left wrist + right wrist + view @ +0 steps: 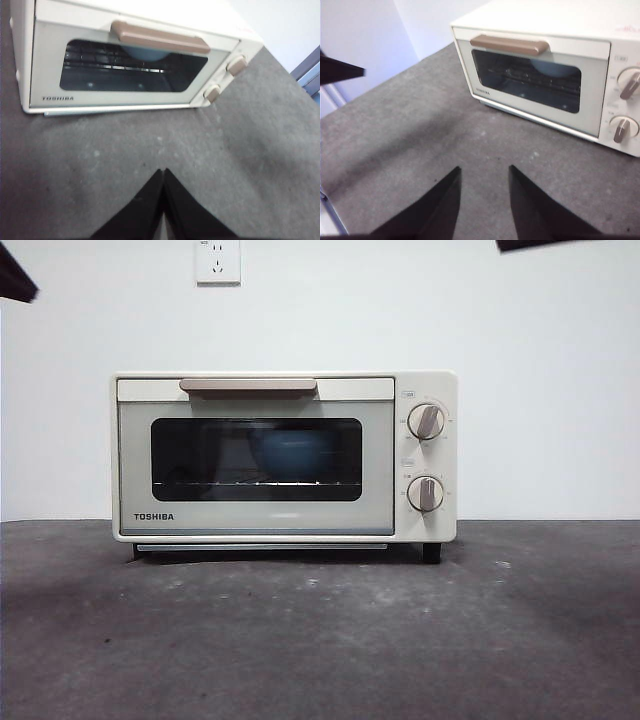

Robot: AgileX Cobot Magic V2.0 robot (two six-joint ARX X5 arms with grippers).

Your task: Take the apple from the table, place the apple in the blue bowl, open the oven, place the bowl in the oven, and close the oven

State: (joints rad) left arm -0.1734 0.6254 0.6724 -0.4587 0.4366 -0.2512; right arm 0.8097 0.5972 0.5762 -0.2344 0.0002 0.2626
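The cream-white TOSHIBA oven point(285, 458) stands on the dark grey table point(320, 640) with its door closed. Through the dark glass I make out the blue bowl point(290, 453) on the wire rack; the same bowl point(145, 52) shows behind the beige handle point(159, 37) in the left wrist view and faintly in the right wrist view as the bowl point(555, 69). The apple is hidden. My left gripper point(163, 171) hangs shut over bare table in front of the oven. My right gripper point(485, 170) is open, also well back from the oven point(545, 65).
Two round knobs point(426, 422) sit on the oven's right panel. A wall socket point(218, 260) is on the white wall behind. Black arm tips show at the top corners point(15, 280) of the front view.
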